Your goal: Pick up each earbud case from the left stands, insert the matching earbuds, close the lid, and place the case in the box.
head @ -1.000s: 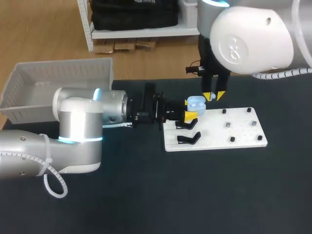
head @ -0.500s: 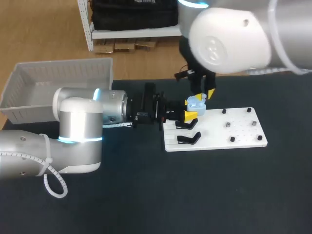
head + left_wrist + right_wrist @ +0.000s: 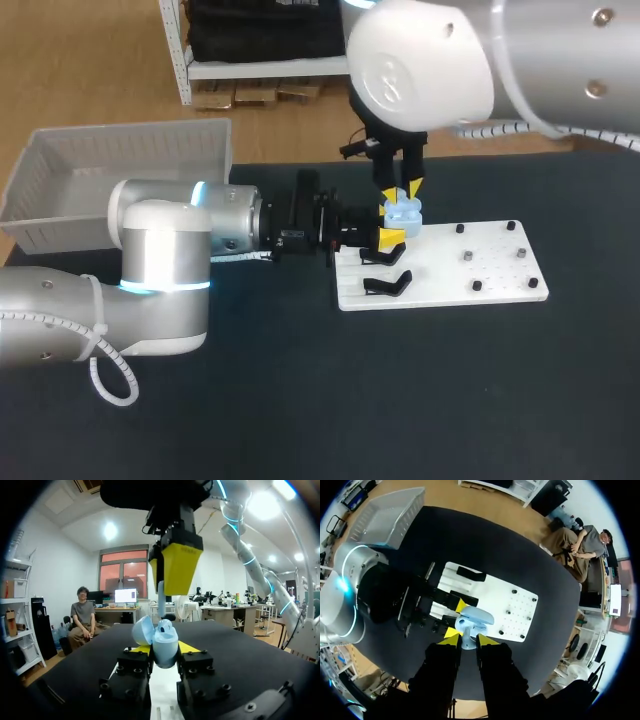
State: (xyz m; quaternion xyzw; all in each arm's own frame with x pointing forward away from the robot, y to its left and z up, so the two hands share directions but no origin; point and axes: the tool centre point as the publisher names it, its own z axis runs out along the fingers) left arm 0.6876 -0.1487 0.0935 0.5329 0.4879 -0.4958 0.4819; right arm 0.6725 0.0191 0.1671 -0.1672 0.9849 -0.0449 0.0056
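No legible text, labels, numbers or signs in view.

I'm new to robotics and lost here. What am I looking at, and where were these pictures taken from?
Two robot arms stand at a dark table. One picture looks down from overhead; the two round ones come from cameras on each arm's wrist. The left pincer holds a pale blue earbud case, lid open. The right pincer hangs just above it, pinching what looks like a pale blue earbud. Under them lies a white board with two black stands; a grey box sits at the table's far left.
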